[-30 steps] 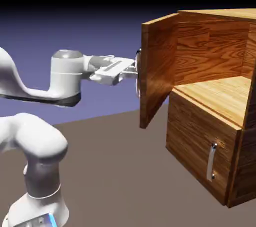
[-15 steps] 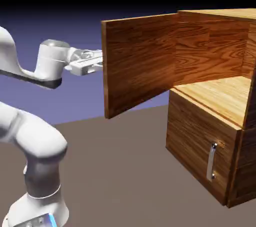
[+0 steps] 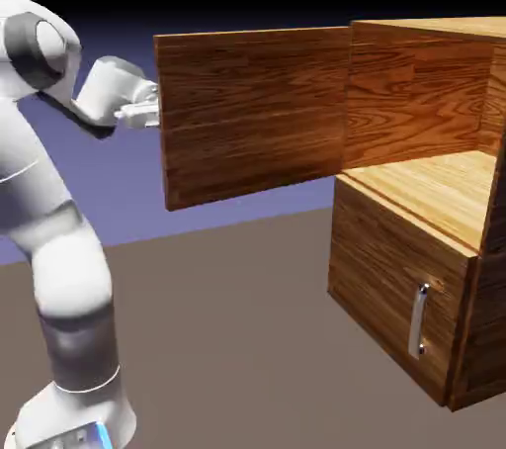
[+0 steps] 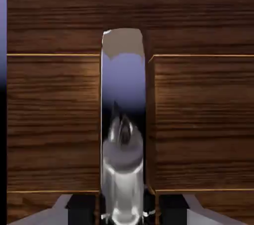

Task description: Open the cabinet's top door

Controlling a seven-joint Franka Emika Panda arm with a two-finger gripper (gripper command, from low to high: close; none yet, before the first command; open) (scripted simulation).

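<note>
the worktop (image 3: 227, 338) runs under everything. on it, at the exterior view's right, stands the cabinet (image 3: 484, 328), its upper compartment (image 3: 435, 190) laid bare right through to the wood at the back. my white arm (image 3: 74, 279) rises at the exterior view's left and bends over toward the door's free edge.

the top door (image 3: 257, 116) is swung well out from the cabinet, toward the exterior view's left, with its inner face in sight and its hinge side still joined to the cabinet. so the main part of my task is done: i judge the door widely open, perhaps far enough to count, though i can't tell whether the hinge has any travel left. the lower panel (image 3: 385, 289) is closed, and i have no work there.

my tool (image 4: 127, 209) is on the door's outer side, partly hidden by the door in the exterior view. it is drawn in narrow on the door's long silver handle (image 4: 123, 85), which runs between the two tips in the hand view. what remains, as i see it, is at most a small further pull along the door's arc, then letting go and backing off without nudging the door inward. the short lower handle (image 3: 418, 320) i can leave alone.
</note>
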